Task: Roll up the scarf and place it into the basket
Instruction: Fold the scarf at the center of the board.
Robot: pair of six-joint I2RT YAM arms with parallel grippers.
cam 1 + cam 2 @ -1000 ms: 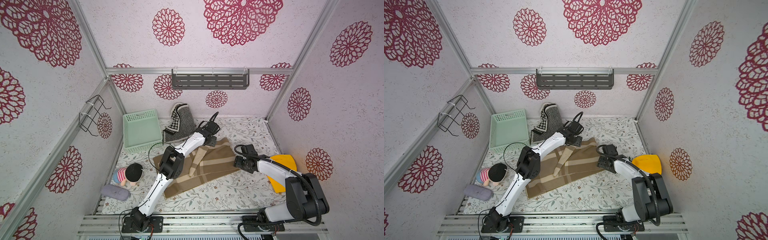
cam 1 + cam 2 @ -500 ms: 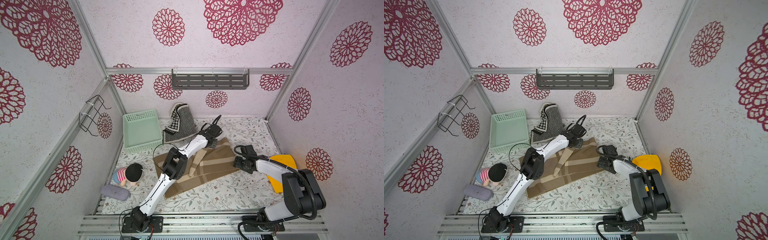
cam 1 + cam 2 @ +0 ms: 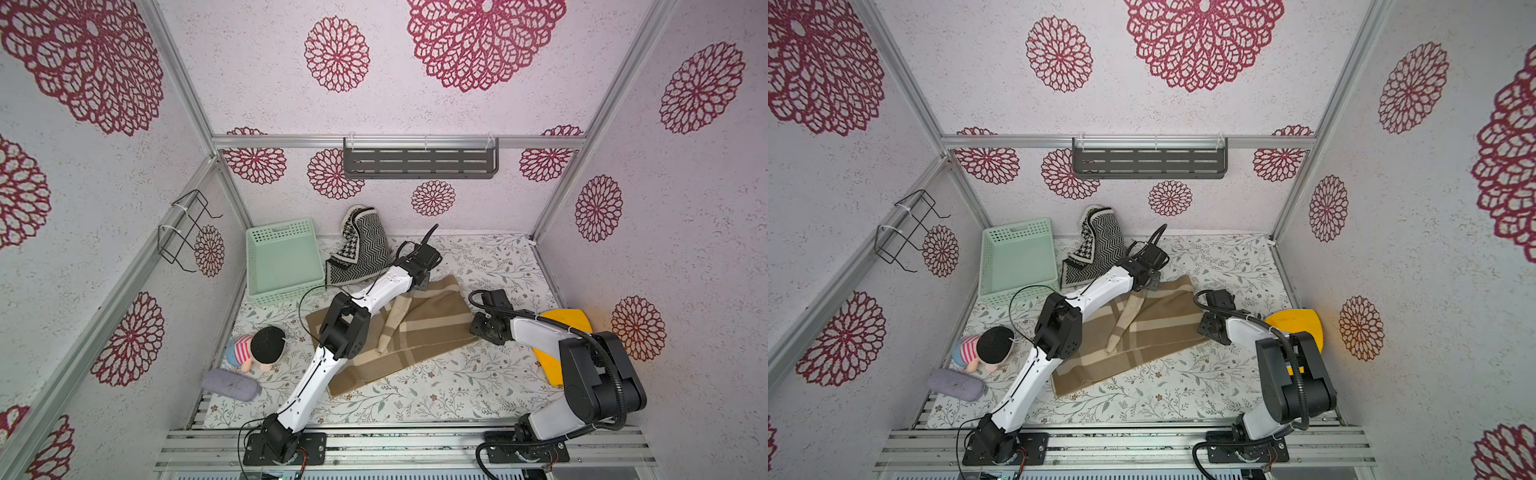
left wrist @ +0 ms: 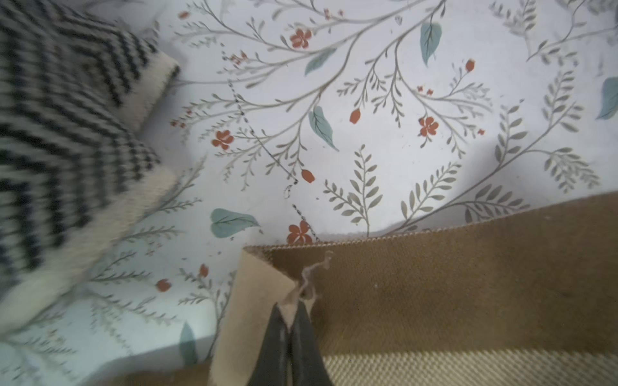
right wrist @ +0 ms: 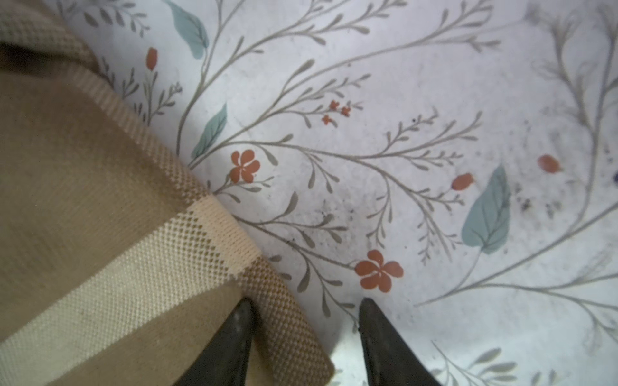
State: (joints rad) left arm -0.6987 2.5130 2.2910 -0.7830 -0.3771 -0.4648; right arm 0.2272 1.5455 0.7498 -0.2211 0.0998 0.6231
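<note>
Mostly flat tan scarf (image 3: pixel 432 332), cream-striped.

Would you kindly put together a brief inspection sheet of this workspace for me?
Surface: floral table cover, some dark scuffs.
Job's things: brown plaid scarf spread out with one fold, not rolled; mint basket empty.
Clutter: zigzag cloth, doll, grey pouch, yellow object partly hidden.
Grippers: left gripper shut on a scarf corner; right gripper open, straddling the scarf's edge.
Cables: black cable loops above the cover near the basket.
Surroundings: grey shelf and wire rack on patterned walls.
</note>
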